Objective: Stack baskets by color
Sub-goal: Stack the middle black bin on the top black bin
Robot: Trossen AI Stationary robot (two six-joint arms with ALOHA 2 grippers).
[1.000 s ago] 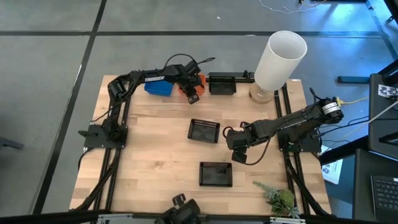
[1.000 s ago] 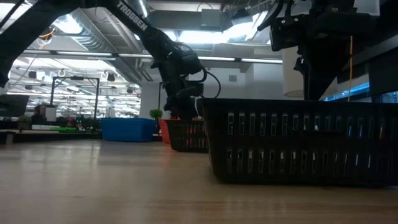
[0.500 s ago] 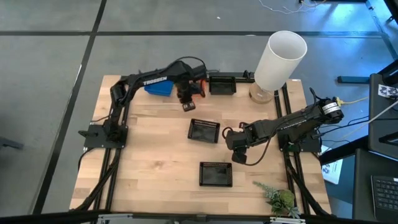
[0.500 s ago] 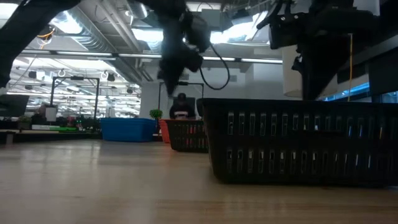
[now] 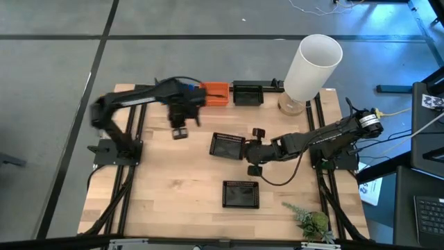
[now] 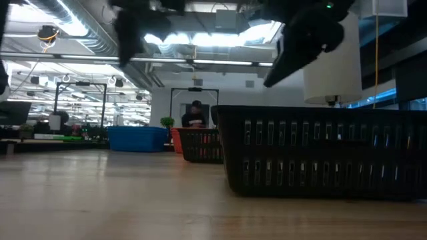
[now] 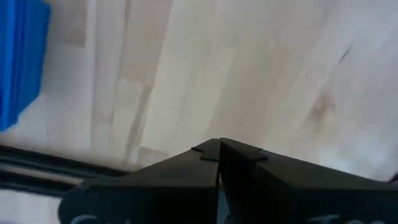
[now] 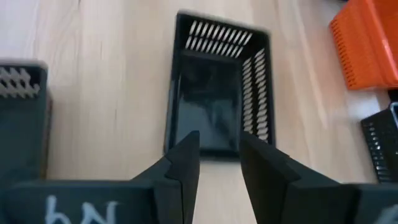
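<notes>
The right gripper (image 8: 217, 163) has its fingers (image 8: 184, 163) apart and holding nothing, and the near short wall of the middle black basket (image 8: 217, 93) lies just beyond their tips, almost centred on the gap. That basket's long axis runs straight away from the fingers, so the wall facing them is a narrow end, and a straight advance would likely put both fingers on the same side of that wall. In the high view the same gripper (image 5: 255, 149) sits just beside this basket (image 5: 227, 146), making the right arm plainly the nearer one for it. A second black basket (image 5: 241, 194) lies off to one side of the fingers, near the desk (image 5: 159, 194) front edge; its corner shows in the right wrist view (image 8: 22, 112). Farther past the fingers, at the back of the desk, stand the orange baskets (image 5: 214, 94), a third black basket (image 5: 247, 93) beside them, and the blue baskets (image 6: 137, 138), the last partly hidden from above by the left arm. The left gripper (image 5: 180, 132) hangs over bare desk in front of that back row, fingers (image 7: 186, 180) pressed together and empty, well apart from the middle basket.
</notes>
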